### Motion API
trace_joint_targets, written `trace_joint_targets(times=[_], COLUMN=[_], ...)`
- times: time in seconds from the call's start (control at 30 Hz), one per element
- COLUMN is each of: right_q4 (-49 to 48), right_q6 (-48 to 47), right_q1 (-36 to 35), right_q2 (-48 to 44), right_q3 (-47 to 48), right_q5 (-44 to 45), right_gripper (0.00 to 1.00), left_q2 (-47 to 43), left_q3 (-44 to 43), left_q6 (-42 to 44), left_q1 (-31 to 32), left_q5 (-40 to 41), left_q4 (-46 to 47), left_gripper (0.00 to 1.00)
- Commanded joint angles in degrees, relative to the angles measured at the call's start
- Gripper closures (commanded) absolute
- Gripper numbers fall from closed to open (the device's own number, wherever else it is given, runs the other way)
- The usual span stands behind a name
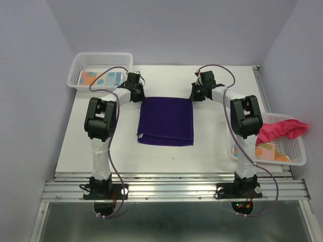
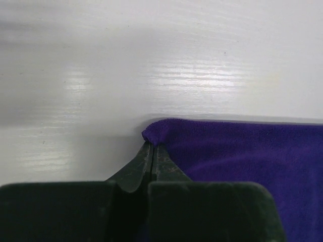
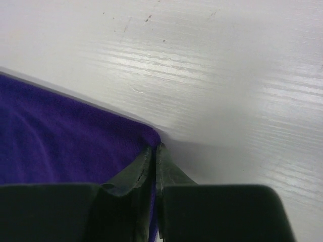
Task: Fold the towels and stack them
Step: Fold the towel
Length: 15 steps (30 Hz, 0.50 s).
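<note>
The deep purple towel [image 1: 166, 121] lies flat in the middle of the white table, folded over with doubled edges at its near side. My left gripper [image 1: 140, 97] is shut on its far left corner [image 2: 157, 130]. My right gripper [image 1: 193, 96] is shut on its far right corner [image 3: 149, 137]. The bright pink-red towel [image 1: 281, 130] hangs over the rim of the right basket. One patterned towel [image 1: 100, 78] lies in the far left basket, another [image 1: 268, 151] in the right basket.
A white mesh basket [image 1: 79, 65] stands at the far left corner. A second white mesh basket [image 1: 299, 151] stands at the table's right edge. Grey walls close in the back and sides. A metal rail [image 1: 171, 187] runs along the near edge.
</note>
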State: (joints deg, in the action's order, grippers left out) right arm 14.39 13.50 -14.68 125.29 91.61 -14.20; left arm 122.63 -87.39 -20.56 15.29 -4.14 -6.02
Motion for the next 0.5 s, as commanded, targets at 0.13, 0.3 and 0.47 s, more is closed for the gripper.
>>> trace_joint_targets(times=[0.13,0.3,0.47], right_q4=[-1.8,-3.3,-6.0], right_q6=[-2.1,-1.7,-0.2], right_q1=[0.1,0.0,-0.1], right_q2=[-6.1,-12.7,-19.4], right_q3=[-2.5,-8.1,-16.6], right_q5=[-3.5,-6.1,-9.9], right_gripper=[0.99,0.99,0.99], left_q2=[-10.1,-19.7,-26.0], left_q3=[7.1,16.8,26.5], left_q6=[-0.4,-1.5,-2.9], left_q1=[-0.3,0.0,0.3], left_q5=[-1.5,-1.9,-2.2], left_q4=[7.6,12.3,15.9], left_gripper=[1.00,1.00,1.00])
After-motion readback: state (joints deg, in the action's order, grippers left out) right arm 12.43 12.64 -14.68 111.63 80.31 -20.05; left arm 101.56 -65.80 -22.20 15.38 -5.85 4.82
